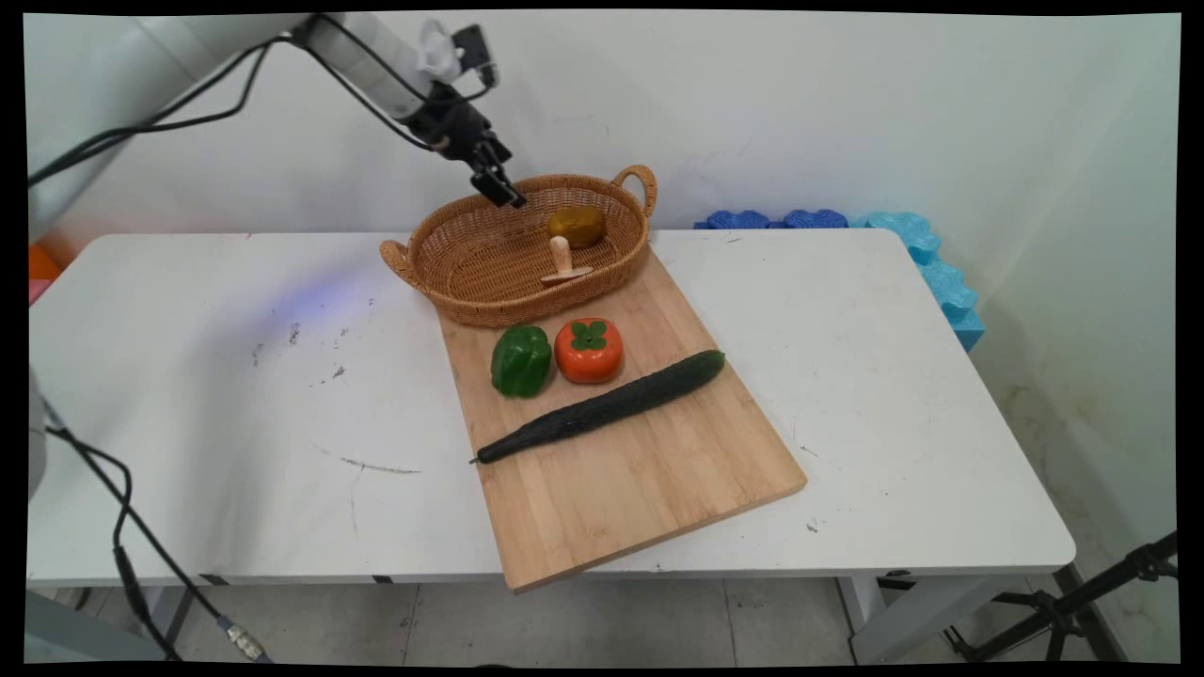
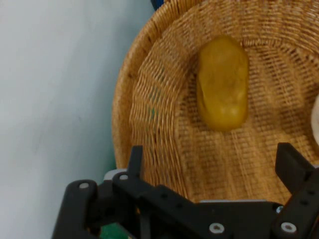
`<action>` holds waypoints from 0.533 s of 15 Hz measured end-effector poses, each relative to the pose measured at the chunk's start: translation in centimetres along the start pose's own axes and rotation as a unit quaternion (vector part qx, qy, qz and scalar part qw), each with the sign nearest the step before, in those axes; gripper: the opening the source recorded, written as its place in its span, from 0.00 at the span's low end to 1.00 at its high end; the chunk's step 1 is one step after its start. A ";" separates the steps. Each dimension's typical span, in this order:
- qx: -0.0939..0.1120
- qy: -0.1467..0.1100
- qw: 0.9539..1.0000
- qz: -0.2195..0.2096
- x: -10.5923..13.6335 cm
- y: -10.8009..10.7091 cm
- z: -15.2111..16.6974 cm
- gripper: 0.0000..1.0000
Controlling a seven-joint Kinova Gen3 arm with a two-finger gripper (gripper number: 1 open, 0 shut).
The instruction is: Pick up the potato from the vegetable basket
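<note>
The black two-finger tool (image 1: pixel 499 188) hangs above the far rim of the oval woven wicker basket (image 1: pixel 489 291), fingers spread and empty. Nearest it, inside the basket, lies an oblong yellow-brown potato (image 2: pixel 223 84), beside a small beige mushroom (image 1: pixel 562 261) standing stem up.
</note>
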 end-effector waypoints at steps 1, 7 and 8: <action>-0.002 -0.001 1.000 0.004 0.5 -0.1 0.9 1.00; -0.021 -0.008 1.000 0.017 2.6 -0.4 6.0 1.00; -0.024 -0.008 1.000 0.017 2.8 -0.4 6.6 1.00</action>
